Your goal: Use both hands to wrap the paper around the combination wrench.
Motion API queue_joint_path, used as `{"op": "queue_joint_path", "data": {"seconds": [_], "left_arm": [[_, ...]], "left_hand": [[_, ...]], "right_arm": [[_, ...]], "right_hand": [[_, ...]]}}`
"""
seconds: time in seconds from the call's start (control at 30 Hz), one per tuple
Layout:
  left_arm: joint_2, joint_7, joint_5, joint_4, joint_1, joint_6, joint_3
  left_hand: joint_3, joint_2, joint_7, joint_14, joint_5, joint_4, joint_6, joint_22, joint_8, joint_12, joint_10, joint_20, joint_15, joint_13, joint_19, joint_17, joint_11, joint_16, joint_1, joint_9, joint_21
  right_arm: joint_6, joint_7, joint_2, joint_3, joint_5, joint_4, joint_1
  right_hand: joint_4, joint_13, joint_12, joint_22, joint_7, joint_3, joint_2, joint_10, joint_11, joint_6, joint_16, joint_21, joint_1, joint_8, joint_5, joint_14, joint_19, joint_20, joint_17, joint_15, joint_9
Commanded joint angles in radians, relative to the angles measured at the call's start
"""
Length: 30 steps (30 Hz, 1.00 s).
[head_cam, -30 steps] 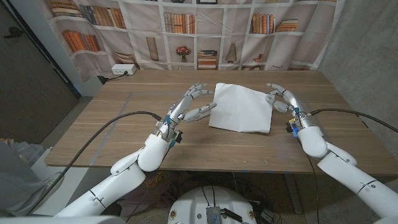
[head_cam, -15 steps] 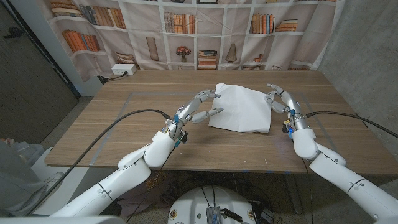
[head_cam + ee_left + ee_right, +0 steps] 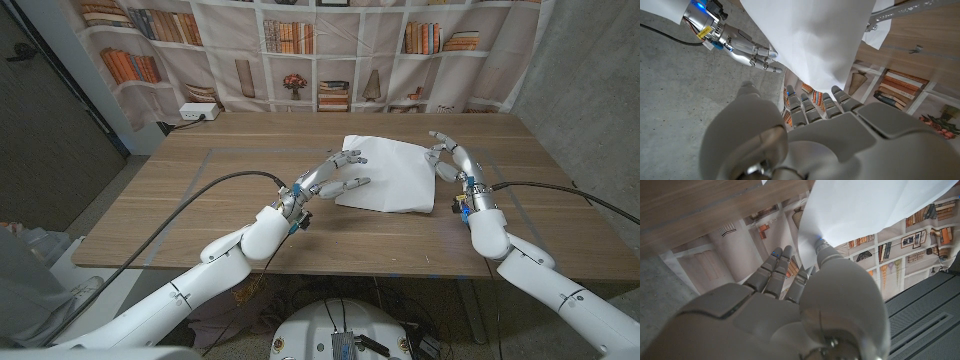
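Note:
A white sheet of paper (image 3: 390, 175) is held up over the wooden table (image 3: 200, 210), right of the middle. My left hand (image 3: 335, 178) reaches in from the left with its fingers spread, and its fingertips come over the paper's left edge. In the left wrist view the paper (image 3: 815, 35) spreads just beyond that hand (image 3: 815, 120). My right hand (image 3: 450, 160) stands at the paper's far right corner, thumb and fingers pinching it. The right wrist view has the paper's edge (image 3: 865, 210) running down between the thumb and fingers of the right hand (image 3: 790, 295). The left wrist view also catches the right hand (image 3: 747, 47).
A white power strip (image 3: 195, 113) lies at the table's far left corner. A bookshelf-printed curtain (image 3: 320, 50) hangs behind the table. Black cables (image 3: 200, 190) trail from both wrists. Bare wood stretches to the left of the paper and in front of it.
My left hand has moved right and forward, from beside the paper to over its left edge. The right hand has barely shifted. The paper is held up as before.

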Motion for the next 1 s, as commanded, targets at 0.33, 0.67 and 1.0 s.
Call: {"op": "queue_joint_path", "data": {"seconds": [0.33, 0.67, 1.0], "left_arm": [[-0.045, -0.092, -0.036, 0.117, -0.139, -0.092, 0.072], [-0.074, -0.154, -0.063, 0.183, -0.202, -0.126, 0.104], [-0.059, -0.194, -0.089, 0.173, -0.199, -0.084, 0.105]], "left_hand": [[-0.012, 0.0, -0.009, 0.009, 0.01, 0.007, -0.066, 0.004, -0.028, -0.011, -0.024, 0.002, -0.072, 0.004, 0.029, 0.002, 0.001, -0.009, -0.003, 0.002, 0.001], [-0.014, 0.002, -0.003, 0.018, 0.01, 0.009, -0.055, 0.004, -0.024, -0.011, -0.025, -0.001, -0.076, 0.004, 0.04, 0.003, 0.003, -0.008, -0.006, 0.003, 0.003], [-0.017, 0.008, 0.003, 0.028, 0.01, 0.016, -0.04, 0.005, -0.019, -0.009, -0.019, 0.006, -0.092, 0.005, 0.049, 0.003, 0.005, -0.007, -0.014, 0.004, 0.004]], "right_arm": [[0.069, 0.019, -0.026, 0.078, 0.066, -0.074, -0.1], [0.097, 0.041, -0.049, 0.16, 0.087, -0.132, -0.179], [0.127, 0.073, -0.036, 0.19, 0.087, -0.138, -0.2]], "right_hand": [[0.027, 0.083, -0.031, 0.004, -0.01, 0.001, -0.012, -0.124, 0.023, -0.041, -0.044, 0.0, -0.046, -0.015, 0.011, -0.05, -0.012, -0.047, -0.014, -0.166, 0.007], [0.053, 0.032, -0.13, 0.002, -0.003, -0.017, -0.029, -0.256, 0.064, -0.088, -0.076, -0.007, -0.114, -0.019, 0.016, -0.114, -0.029, -0.036, -0.026, -0.149, 0.006], [0.053, 0.011, -0.164, 0.001, -0.005, -0.02, -0.033, -0.295, 0.078, -0.09, -0.085, -0.01, -0.128, -0.014, 0.018, -0.133, -0.035, -0.038, -0.033, -0.138, 0.006]]}}
